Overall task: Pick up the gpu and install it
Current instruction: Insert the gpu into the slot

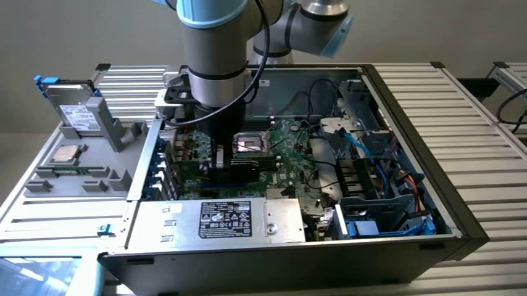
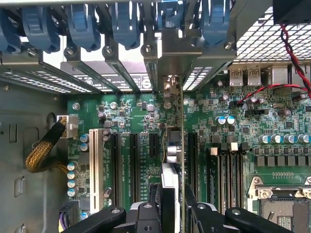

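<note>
Green motherboard (image 2: pixel 141 104) lay under the gpu (image 2: pixel 172 138), which stood edge-on between black slots (image 2: pixel 133 165) with narrow room either side; the gripper (image 2: pixel 170 196) pinched its two faces.

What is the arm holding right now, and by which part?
The gripper holds the gpu edge-on over the motherboard, jaws shut on its two flat faces at the edge farthest from the board.

One gpu (image 2: pixel 173 148), one motherboard (image 2: pixel 243 145), one computer case (image 1: pixel 448 206)
</note>
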Controlling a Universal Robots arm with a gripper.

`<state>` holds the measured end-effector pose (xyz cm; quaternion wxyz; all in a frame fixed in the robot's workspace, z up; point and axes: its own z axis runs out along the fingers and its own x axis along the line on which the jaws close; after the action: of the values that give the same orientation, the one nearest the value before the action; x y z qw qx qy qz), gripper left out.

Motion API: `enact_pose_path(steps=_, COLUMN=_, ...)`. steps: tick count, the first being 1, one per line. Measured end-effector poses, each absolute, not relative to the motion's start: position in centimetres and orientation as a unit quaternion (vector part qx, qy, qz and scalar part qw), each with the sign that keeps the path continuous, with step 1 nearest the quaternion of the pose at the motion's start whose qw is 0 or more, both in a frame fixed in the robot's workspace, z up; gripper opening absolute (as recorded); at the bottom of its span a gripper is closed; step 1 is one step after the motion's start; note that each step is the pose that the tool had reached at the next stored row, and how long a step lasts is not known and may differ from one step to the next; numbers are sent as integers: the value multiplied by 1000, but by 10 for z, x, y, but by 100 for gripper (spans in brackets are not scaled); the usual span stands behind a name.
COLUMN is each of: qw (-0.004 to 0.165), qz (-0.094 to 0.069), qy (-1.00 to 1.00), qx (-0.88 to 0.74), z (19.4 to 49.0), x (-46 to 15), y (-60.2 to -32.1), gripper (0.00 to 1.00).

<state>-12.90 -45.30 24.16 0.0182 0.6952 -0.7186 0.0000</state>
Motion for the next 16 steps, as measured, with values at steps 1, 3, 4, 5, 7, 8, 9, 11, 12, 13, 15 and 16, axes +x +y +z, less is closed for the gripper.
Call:
enact_pose_path(steps=1, qw=18, qz=0, qy=-719, qx=695, z=242, x=-129, y=-453, gripper=29)
enact_pose_path(steps=3, qw=18, qz=0, qy=-719, qx=695, z=242, x=-129, y=-453, gripper=29)
enact_pose_path(steps=4, qw=18, qz=0, qy=-719, qx=695, z=242, x=-129, y=-453, gripper=29)
enact_pose_path(steps=5, qw=18, qz=0, qy=-719, qx=695, z=242, x=-129, y=-453, gripper=29)
enact_pose_path(steps=7, qw=18, qz=0, qy=-718, qx=695, z=242, x=-130, y=-453, gripper=29)
enact_pose_path(steps=8, qw=18, qz=0, qy=-718, qx=695, z=241, x=-130, y=-453, gripper=29)
enact_pose_path(steps=9, qw=18, qz=0, qy=-718, qx=696, z=241, x=-130, y=-453, gripper=29)
enact_pose_path(steps=11, qw=18, qz=0, qy=-718, qx=696, z=241, x=-130, y=-453, gripper=29)
enact_pose_path(steps=12, qw=18, qz=0, qy=-717, qx=697, z=241, x=-130, y=-453, gripper=29)
enact_pose_path(steps=13, qw=18, qz=0, qy=-717, qx=697, z=241, x=-130, y=-453, gripper=29)
enact_pose_path(steps=15, qw=18, qz=0, qy=-716, qx=698, z=241, x=-130, y=-453, gripper=29)
enact_pose_path(steps=16, qw=18, qz=0, qy=-715, qx=699, z=241, x=-130, y=-453, gripper=29)
